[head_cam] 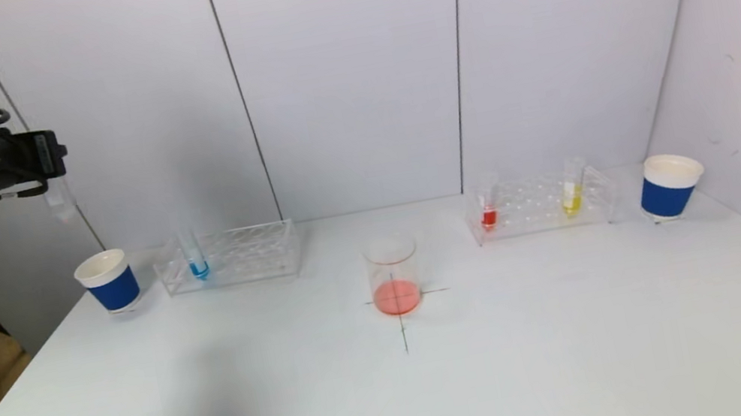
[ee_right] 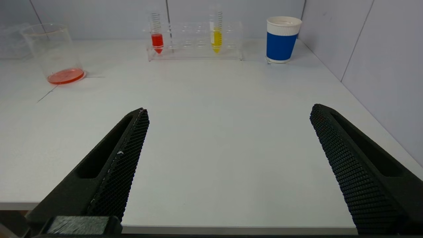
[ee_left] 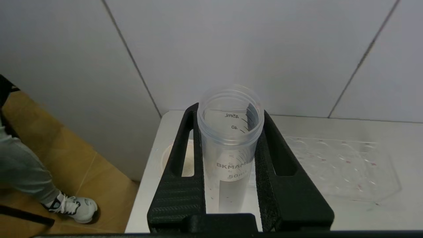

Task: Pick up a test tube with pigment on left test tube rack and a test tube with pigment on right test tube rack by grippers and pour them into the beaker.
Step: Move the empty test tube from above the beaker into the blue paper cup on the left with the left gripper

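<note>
The left end effector is clenched on an empty test tube, a clear plastic cylinder with a wide round mouth, printed graduation marks and the lettering "50ml" on its wall; no pigment shows inside it. The tube sits upright between the two black, textured fingers, which press against its sides, and in the head view this arm is raised high at the far left, above the left blue cup. On the white bench the beaker, a clear straight-walled vessel, stands at the centre on a drawn cross and holds a shallow layer of orange-red liquid. The left test tube rack, a transparent box with rows of round holes, holds one tube with blue pigment at its left end. The right test tube rack, of the same clear make, holds a tube with red pigment at its left end and a tube with yellow pigment farther right, both upright with conical tips. A right blue cup with a white rim stands just beside that rack. The right end effector hangs released near the front edge of the bench, its mesh-patterned fingers spread wide, well apart from the racks and beaker.
</note>
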